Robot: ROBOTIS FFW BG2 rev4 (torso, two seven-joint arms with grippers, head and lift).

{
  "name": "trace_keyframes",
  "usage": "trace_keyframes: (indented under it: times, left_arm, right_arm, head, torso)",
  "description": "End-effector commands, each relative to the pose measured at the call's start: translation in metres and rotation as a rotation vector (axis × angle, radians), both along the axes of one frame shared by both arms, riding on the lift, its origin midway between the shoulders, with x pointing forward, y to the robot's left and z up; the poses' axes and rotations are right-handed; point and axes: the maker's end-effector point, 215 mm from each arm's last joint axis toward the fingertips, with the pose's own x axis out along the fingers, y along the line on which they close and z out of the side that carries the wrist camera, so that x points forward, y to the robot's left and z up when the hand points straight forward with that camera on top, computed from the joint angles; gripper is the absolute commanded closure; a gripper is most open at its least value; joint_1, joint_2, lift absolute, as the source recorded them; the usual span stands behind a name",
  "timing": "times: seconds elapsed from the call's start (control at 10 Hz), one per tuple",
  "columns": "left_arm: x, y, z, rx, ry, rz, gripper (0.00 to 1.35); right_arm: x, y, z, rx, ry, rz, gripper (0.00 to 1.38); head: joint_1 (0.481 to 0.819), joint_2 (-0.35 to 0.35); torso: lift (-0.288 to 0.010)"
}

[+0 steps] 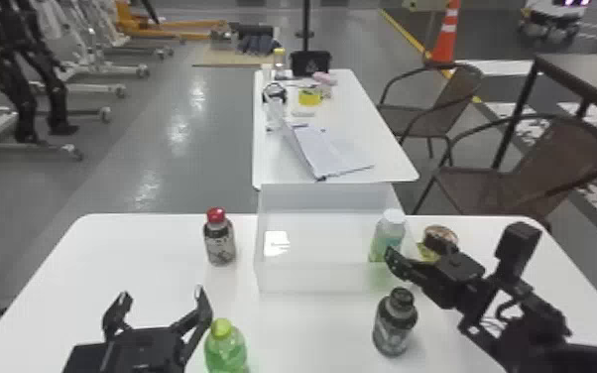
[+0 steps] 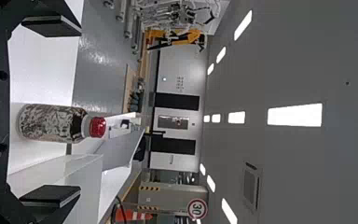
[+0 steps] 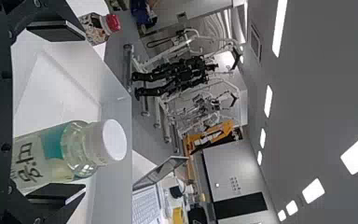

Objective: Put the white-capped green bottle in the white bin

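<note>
Right wrist view has the right gripper [image 3: 81,113] with its fingers spread wide, and the white-capped green bottle [image 3: 58,151] sits between them, way closer to one finger than the other. There's a clear gap on the far side, so it isn't clamped. Can't tell if the near finger actually touches it. Head view puts the bottle inside the white bin [image 1: 312,280], over at the right end and more or less upright, so imo the job's basically done bar backing the arm out.

Here's where it could go sideways tbh: if the near finger drags on the bottle on the way out, it could tip over inside the bin. Pulling out low could also catch the bin's wall and shove the whole thing. The dark bottle [image 1: 394,327] stands just in front of the bin near that arm, so a sloppy swing toward the robot might knock it over.

Left gripper [image 1: 162,296] is over on the left side of the table [image 1: 139,248], fingers wide apart and holding nothing. The green-capped bottle [image 1: 225,349] is right beside it, so any sideways nudge risks a bump. The red-capped bottle [image 1: 219,243] stands farther out, left of the bin.
</note>
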Motion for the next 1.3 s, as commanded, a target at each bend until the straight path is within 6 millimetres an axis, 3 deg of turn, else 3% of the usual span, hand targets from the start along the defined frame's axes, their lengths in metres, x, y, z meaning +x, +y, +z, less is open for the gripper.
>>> trace_keyframes:
  times: [0.0,0.4,0.8,1.0,1.2]
  left_arm:
    - [0.001,-0.003,0.001,-0.001,-0.003,-0.002,0.11]
    - [-0.002,-0.004,-0.002,-0.002,0.003,0.002,0.11]
    - [-0.010,-0.005,-0.010,0.002,0.023,0.001,0.11]
    - [-0.010,-0.006,-0.012,0.004,0.027,0.000,0.11]
    - [-0.010,-0.006,-0.013,0.005,0.031,0.002,0.11]
  right_arm:
    - [-0.035,-0.012,-0.025,0.005,0.029,-0.061,0.15]
    - [-0.087,-0.057,-0.044,-0.045,0.037,-0.289,0.15]
    - [-0.113,-0.064,-0.062,-0.083,0.075,-0.345,0.15]
    - [-0.117,-0.062,-0.065,-0.113,0.087,-0.349,0.15]
    - [-0.121,-0.064,-0.054,-0.183,0.061,-0.375,0.15]
  head:
    - [0.549,0.000]
    - [0.549,0.000]
    - [0.549,0.000]
    - [0.549,0.000]
    - [0.549,0.000]
  torso:
    - [-0.100]
    - [-0.100]
    - [-0.100]
    - [-0.100]
    - [-0.100]
